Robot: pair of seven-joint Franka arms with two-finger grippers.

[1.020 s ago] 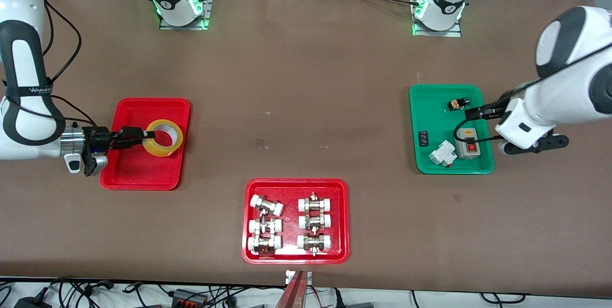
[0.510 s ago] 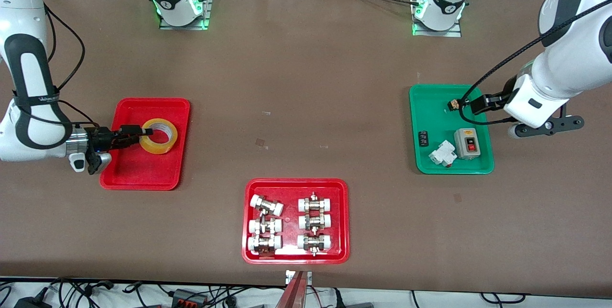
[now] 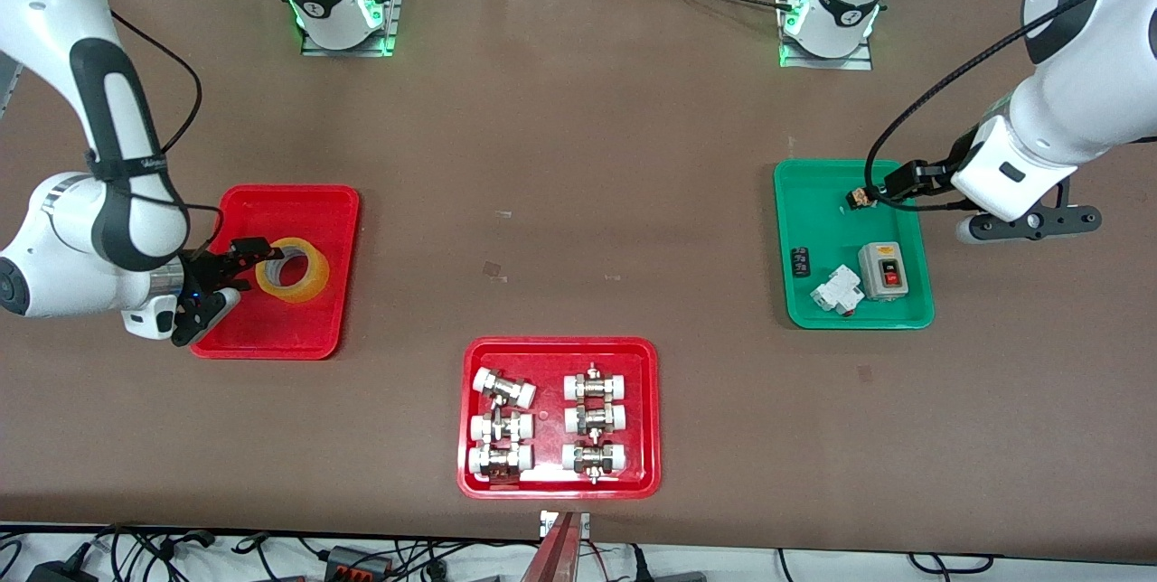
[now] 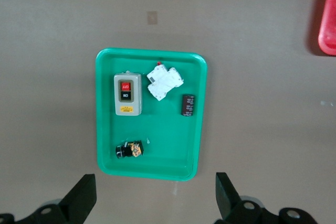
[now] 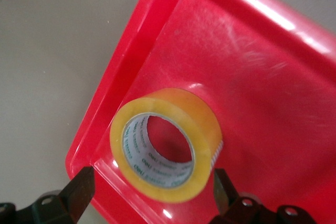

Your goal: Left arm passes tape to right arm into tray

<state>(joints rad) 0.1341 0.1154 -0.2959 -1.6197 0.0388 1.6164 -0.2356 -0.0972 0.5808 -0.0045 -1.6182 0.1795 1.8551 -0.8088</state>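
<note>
The tape (image 3: 298, 293), a yellowish roll with a white core, rests in the plain red tray (image 3: 289, 191) at the right arm's end of the table. My right gripper (image 3: 251, 258) is low over the tray beside the tape. Its fingers are open, one on each side of the roll, and touch nothing. In the right wrist view the tape (image 5: 178, 108) sits between the spread fingers of the right gripper (image 5: 153, 184), near the rim of the tray (image 5: 262, 77). My left gripper (image 3: 1030, 222) is open and empty over the green tray, and it also shows in the left wrist view (image 4: 155, 187).
A green tray (image 3: 904, 171) at the left arm's end holds a switch box (image 3: 884, 273), a white breaker (image 3: 836, 290) and small parts. A second red tray (image 3: 556, 347) with several pipe fittings lies near the front camera.
My right gripper has drawn back toward its own end of the tray and opened, letting go of the tape. My left arm has lifted slightly over the green tray.
</note>
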